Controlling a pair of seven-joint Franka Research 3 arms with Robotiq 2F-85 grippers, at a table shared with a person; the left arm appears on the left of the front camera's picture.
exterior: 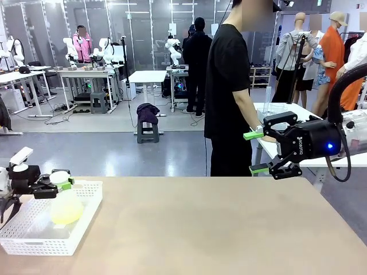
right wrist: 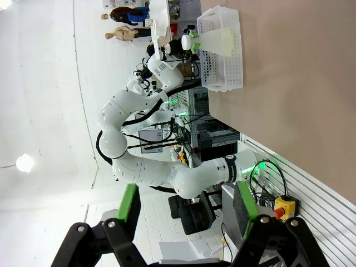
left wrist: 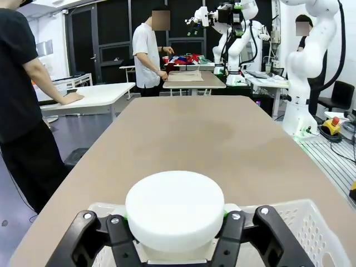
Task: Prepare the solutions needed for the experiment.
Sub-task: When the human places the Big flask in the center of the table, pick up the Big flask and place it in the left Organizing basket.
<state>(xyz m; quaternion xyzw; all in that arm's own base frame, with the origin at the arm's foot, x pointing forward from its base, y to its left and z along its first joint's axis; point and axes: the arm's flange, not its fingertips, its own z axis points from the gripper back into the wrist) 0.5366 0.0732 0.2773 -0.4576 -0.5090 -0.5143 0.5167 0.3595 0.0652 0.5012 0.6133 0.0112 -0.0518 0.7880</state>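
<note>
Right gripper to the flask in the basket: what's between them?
Bare tabletop between the right gripper and the flask in the white basket, front view.

Even overhead ceiling light fills the hall I face; my pale tan tabletop (exterior: 218, 223) carries a faint, soft sheen and almost no shadow. The grey polished floor (exterior: 114, 152) behind mirrors the lamps in dull streaks. My left wrist camera sits so close to the round white plastic cap (left wrist: 174, 207) that its rim goes soft, while distant benches stay sharp. My right wrist picture is rolled sideways, bright white wall glaring at 2 lamp spots, straight lines bowing near the edges.
</note>
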